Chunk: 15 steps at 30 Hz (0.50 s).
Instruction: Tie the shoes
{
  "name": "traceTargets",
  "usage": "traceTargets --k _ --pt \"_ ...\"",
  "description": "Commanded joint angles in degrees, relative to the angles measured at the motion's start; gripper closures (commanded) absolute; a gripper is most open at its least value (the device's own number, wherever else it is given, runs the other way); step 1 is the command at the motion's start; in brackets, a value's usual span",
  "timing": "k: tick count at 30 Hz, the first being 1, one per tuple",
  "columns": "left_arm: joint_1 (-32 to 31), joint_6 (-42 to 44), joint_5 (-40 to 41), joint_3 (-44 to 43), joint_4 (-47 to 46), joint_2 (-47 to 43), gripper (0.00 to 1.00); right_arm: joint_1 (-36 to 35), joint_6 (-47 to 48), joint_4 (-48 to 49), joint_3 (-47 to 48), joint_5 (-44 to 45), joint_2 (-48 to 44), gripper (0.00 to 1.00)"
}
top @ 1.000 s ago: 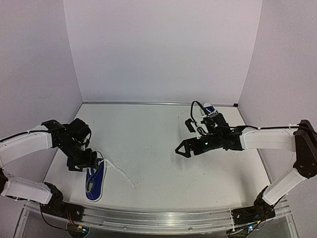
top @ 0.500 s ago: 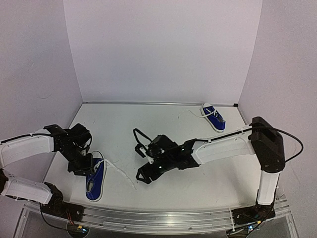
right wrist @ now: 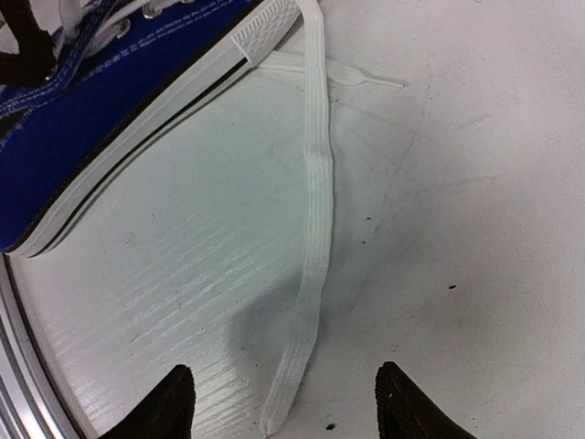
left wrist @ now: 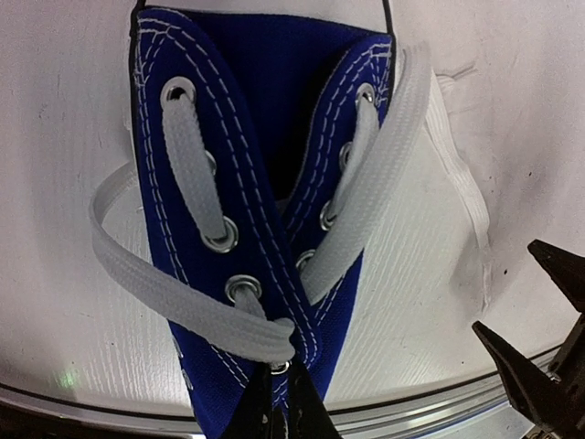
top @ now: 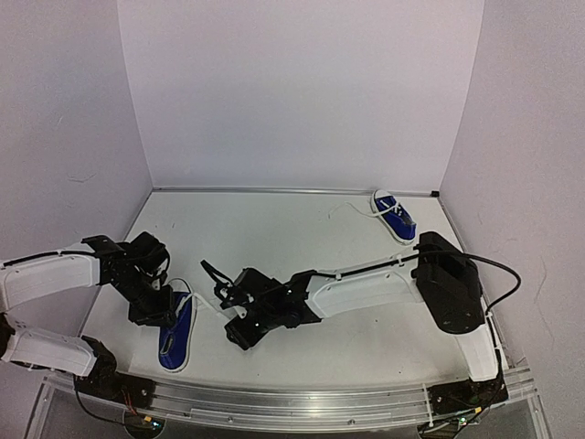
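In the overhead view, the near shoe (top: 175,334) lies at the front left of the desk (top: 302,238). The far shoe (top: 395,217) is well apart from it in the back right corner. The left arm's fingers (top: 167,311) are down over the near shoe's lacing, and the right arm's fingers (top: 239,334) sit just to that shoe's right, beside a loose lace (top: 203,304) that trails off it. From the left wrist, the near shoe (left wrist: 247,183) fills the view. The left arm's fingers (left wrist: 272,412) are pressed together, their tips at the lowest lace crossing, though I cannot tell if any lace is pinched. From the right wrist, the near shoe's sole (right wrist: 137,119) is at upper left. The right arm's fingers are spread wide and hold nothing, with the loose lace (right wrist: 315,229) lying flat between them.
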State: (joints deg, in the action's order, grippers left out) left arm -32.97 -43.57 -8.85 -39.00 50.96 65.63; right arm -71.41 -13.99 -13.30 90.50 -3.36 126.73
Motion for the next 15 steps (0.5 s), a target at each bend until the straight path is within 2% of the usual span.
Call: traceTargets --k 1,8,12,15 --pt "-0.25 -0.95 -0.42 0.29 -1.23 -1.84 0.93 -1.37 1.10 -5.22 4.49 4.95 3.57 0.40" --pt "-0.25 -2.16 -0.78 1.26 -2.69 -2.62 0.99 -3.35 2.43 -8.98 7.87 9.26 7.65 0.52" --pt "-0.25 -2.49 -0.39 0.77 -3.50 -2.72 1.00 -4.66 3.22 -12.47 10.22 13.19 9.66 0.68" --pt "-0.25 -2.14 0.12 0.14 -3.79 -2.10 1.00 -4.67 2.35 -12.90 9.45 15.10 9.12 0.86"
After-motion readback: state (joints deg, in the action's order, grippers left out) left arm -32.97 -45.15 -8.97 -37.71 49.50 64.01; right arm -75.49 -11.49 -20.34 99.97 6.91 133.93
